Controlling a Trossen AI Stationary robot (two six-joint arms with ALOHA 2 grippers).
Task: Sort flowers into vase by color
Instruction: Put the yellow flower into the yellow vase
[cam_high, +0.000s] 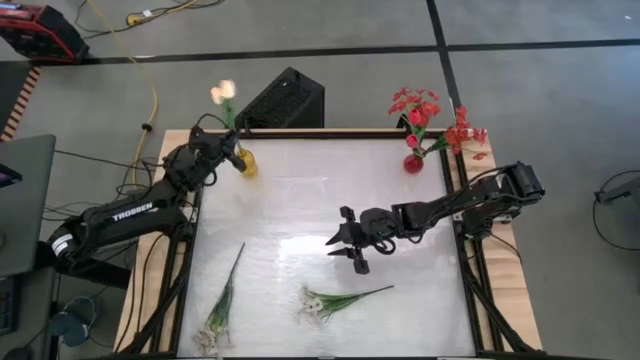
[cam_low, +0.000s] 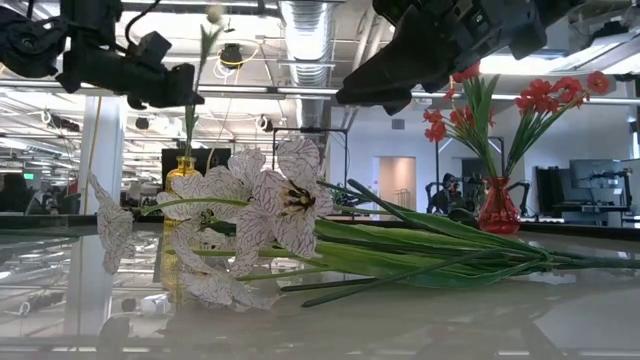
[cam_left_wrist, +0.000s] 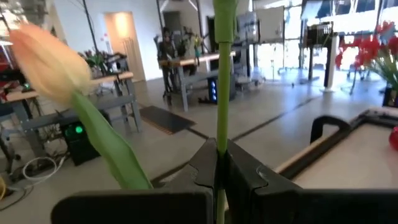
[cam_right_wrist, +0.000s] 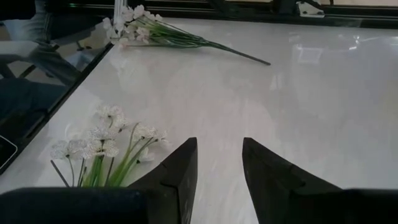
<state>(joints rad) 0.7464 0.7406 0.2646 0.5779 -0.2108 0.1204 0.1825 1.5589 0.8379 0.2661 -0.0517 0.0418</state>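
The left tool was up at the far left corner of the surface, clamped on the green stalk of a cream tulip. The left wrist view made that plain: the stalk ran straight up between the two dark fingers, pinched tight, with the peach-cream bud off to one side. From above, none of that grip showed; what showed instead was the yellow vase directly under the tool, the stalk standing upright in it. The low view had the same vase beneath that tool, blossom pointing at the ceiling.

The right tool hung over the middle of the surface, fingers spread apart and gripping nothing. Its wrist view gave both dark fingers with a clear gap, and just ahead of them a white blossom spray, heads away from the tool. A second white spray lay farther out, well apart, its stalk running along the surface. In the high view the nearer spray lay flat, blossoms toward the left arm's side and stalk toward the right, and the other spray lay slanted, blossoms at the near edge.

Beyond the right tool, at the far right corner, the red vase held red flowers, upright in the low view.
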